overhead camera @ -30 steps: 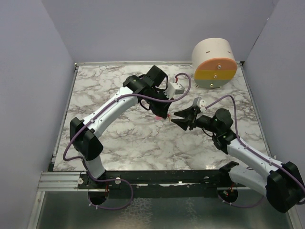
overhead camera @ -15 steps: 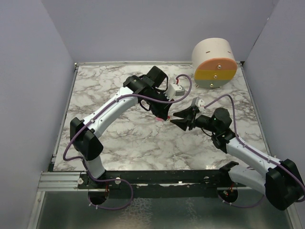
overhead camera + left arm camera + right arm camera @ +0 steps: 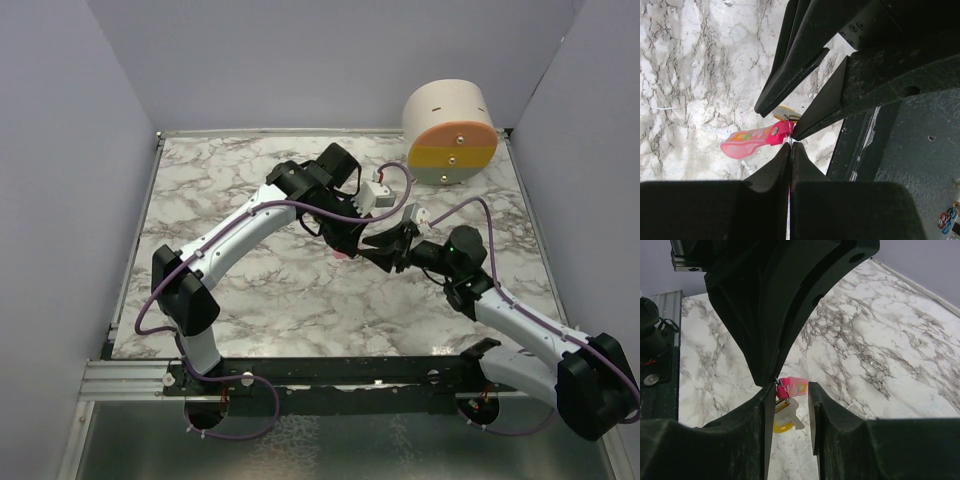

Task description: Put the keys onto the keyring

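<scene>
My left gripper (image 3: pixel 790 145) is shut on a thin wire keyring (image 3: pixel 789 138). The pink key (image 3: pixel 755 140) hangs from the ring, and a bit of the yellow-headed key (image 3: pixel 787 113) shows behind it. In the right wrist view the pink key (image 3: pixel 794 386) and the yellow-headed key (image 3: pixel 782 421) hang together between the fingers of my right gripper (image 3: pixel 791 386), which is open around them. In the top view my left gripper (image 3: pixel 350 243) and my right gripper (image 3: pixel 376 245) meet tip to tip above mid-table, with the pink key (image 3: pixel 343 256) just below them.
A big cream, orange, yellow and grey cylinder (image 3: pixel 451 134) lies at the back right corner. The marble tabletop (image 3: pixel 240 290) has purple walls at the left, back and right. A metal rail (image 3: pixel 120 378) runs along the near edge.
My left arm has swung right, bringing the ring and keys in between the right gripper's fingers. The right gripper has closed slightly.
</scene>
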You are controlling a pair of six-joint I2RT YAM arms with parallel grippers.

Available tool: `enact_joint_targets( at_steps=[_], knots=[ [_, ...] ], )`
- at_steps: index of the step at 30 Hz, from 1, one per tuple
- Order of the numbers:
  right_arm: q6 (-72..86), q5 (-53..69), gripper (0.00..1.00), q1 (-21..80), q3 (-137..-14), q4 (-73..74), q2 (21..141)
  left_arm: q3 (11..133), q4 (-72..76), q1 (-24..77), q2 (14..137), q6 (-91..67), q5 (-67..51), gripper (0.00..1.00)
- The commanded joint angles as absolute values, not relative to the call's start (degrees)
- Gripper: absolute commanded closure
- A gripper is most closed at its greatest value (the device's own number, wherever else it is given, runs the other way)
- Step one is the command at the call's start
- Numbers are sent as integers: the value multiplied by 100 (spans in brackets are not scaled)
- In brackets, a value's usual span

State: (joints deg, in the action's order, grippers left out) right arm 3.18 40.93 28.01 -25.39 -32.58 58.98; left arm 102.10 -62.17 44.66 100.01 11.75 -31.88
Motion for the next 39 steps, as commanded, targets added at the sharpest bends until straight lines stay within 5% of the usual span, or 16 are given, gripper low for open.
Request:
enact_joint_targets(
  at_steps=[1,20,39],
  knots=[
    [345,4257,69,2769,-2742,-3420,5933,10496,-6306,4547,10075,1250,-3296,100],
    [334,4325,99,2769,-2781,-3362,5968,10690,-6403,4593,10148,1229,-3215,100],
    [400,3976,99,2769,-2773,-3281,5870,10783,-6157,4588,9976,920,-2703,85]
  ],
)
